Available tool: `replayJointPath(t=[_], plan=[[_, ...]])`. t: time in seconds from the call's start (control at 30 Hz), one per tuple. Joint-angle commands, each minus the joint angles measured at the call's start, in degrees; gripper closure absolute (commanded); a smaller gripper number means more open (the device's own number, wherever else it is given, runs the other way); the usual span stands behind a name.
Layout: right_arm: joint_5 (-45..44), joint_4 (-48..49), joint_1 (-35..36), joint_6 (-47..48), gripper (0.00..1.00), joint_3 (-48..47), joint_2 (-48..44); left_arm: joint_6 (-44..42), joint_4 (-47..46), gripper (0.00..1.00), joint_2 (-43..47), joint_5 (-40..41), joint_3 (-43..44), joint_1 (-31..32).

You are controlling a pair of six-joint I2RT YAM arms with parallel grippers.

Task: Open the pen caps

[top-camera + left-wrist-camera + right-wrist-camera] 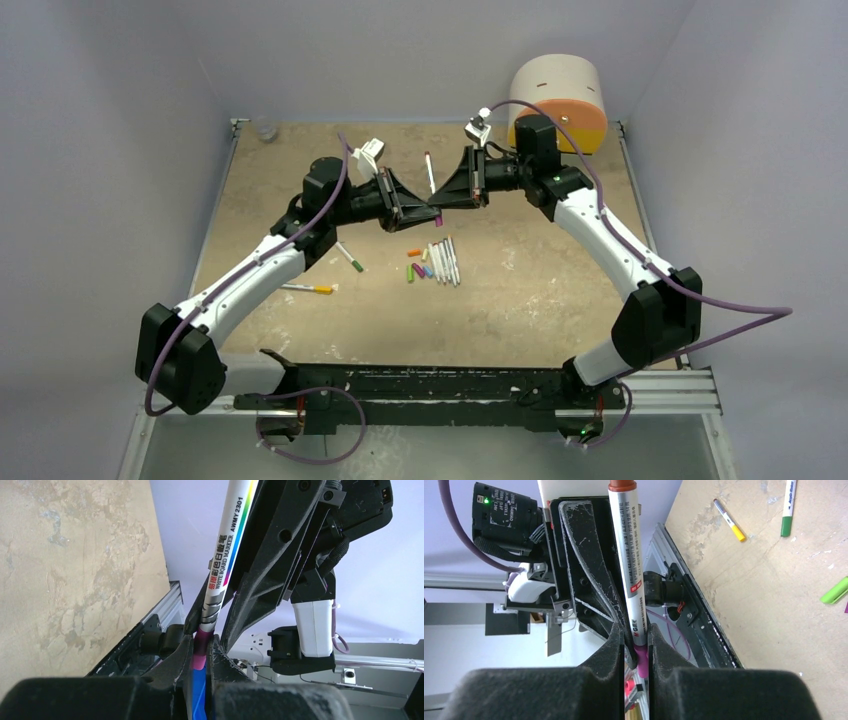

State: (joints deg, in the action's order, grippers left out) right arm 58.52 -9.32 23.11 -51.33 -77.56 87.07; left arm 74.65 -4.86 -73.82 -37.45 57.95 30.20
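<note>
Lying on the tan table (540, 300) in the top view: a row of white pens (446, 260) at centre, with loose caps (416, 270) in green, orange and magenta just to their left; a green-capped pen (350, 258) and a yellow-capped pen (310, 289) further left, under the left arm; and a round cream-and-orange drawer unit (558, 100) at upper right, behind the right arm. All of these sit apart from the grippers. One pen (626, 555) is held off the table at upper centre, its red-brown end toward the top of the frame and its magenta cap (200, 645) toward the bottom. The left gripper (201, 651) is clamped on the magenta cap. The right gripper (634, 640) is closed on the pen's barrel just beside the cap, its fingers pressed against both sides. The fingertips of the two grippers nearly touch. Both arms arch inward from the lower corners of the top view and meet tip to tip, with the wrists roughly level.
</note>
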Motion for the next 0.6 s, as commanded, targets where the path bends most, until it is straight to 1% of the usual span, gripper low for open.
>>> replayJointPath(t=[0.0, 0.13, 0.33, 0.57], plan=[[0.6, -0.2, 0.9, 1.5, 0.99, 0.4, 1.1, -0.5, -4.4, 1.0, -1.3, 1.4, 0.1, 1.2], [0.8, 0.8, 0.9, 1.5, 1.0, 2.2, 1.1, -0.3, -3.8, 1.0, -2.2, 0.9, -0.4, 1.4], [0.9, 3.8, 0.8, -0.6, 1.0, 6.5, 0.3, -0.2, -2.7, 1.0, -3.7, -0.2, 0.4, 1.6], [0.3, 7.2, -0.4, -3.3, 1.0, 9.4, 0.3, -1.4, -0.4, 1.0, -3.7, -1.0, 0.7, 2.0]])
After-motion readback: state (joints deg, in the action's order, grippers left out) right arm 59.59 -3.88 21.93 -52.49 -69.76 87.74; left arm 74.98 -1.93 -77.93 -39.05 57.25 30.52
